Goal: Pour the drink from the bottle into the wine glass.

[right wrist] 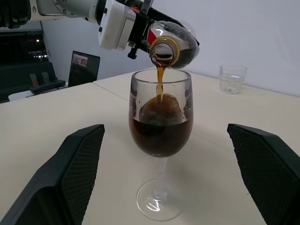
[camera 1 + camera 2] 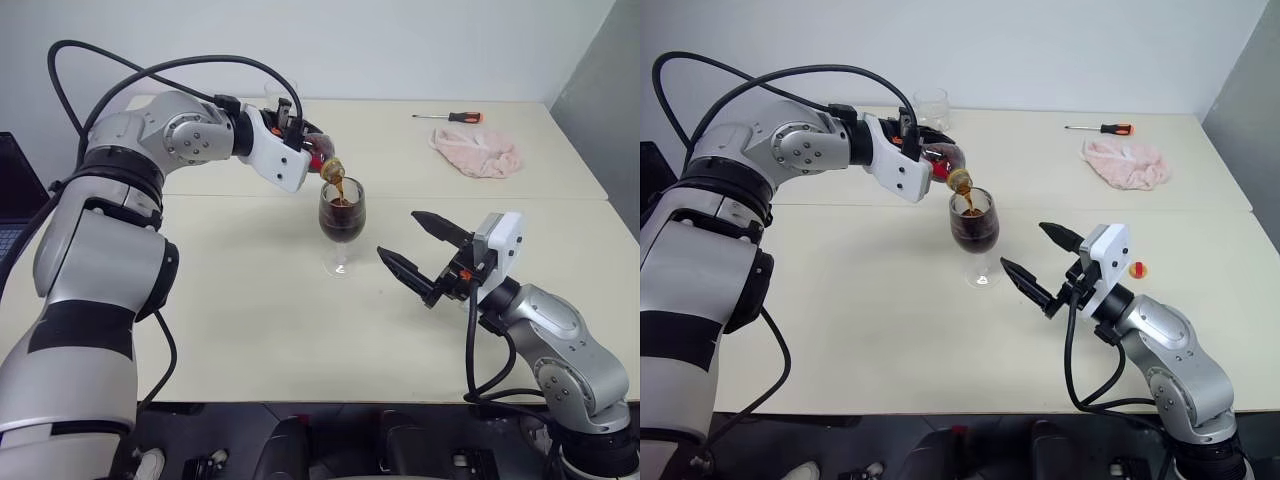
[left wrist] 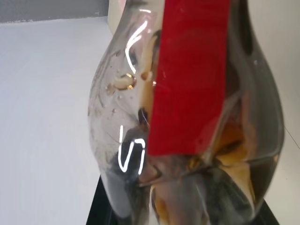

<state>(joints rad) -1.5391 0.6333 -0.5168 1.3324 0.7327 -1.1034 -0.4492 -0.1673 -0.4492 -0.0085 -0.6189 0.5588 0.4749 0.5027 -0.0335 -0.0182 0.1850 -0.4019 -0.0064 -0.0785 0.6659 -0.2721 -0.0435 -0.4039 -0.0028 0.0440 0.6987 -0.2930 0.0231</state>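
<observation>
The wine glass [image 2: 342,225] stands upright in the middle of the table, its bowl about half full of dark drink [image 1: 161,133]. My left gripper [image 2: 297,130] is shut on the bottle [image 2: 945,160], which is tipped with its open mouth just over the glass rim. A thin brown stream [image 1: 160,84] falls from the mouth into the bowl. The bottle's red label [image 3: 192,75] is close up in the left wrist view. My right gripper [image 2: 398,234] is open and empty, just right of the glass and about level with its bowl, its fingers [image 1: 70,173] pointing at the glass.
A clear tumbler [image 2: 931,105] stands at the far edge behind the bottle. A screwdriver [image 2: 450,117] and a pink cloth [image 2: 478,152] lie at the far right. A small orange cap [image 2: 1137,268] lies by my right wrist. A dark laptop [image 1: 84,65] sits at the far left.
</observation>
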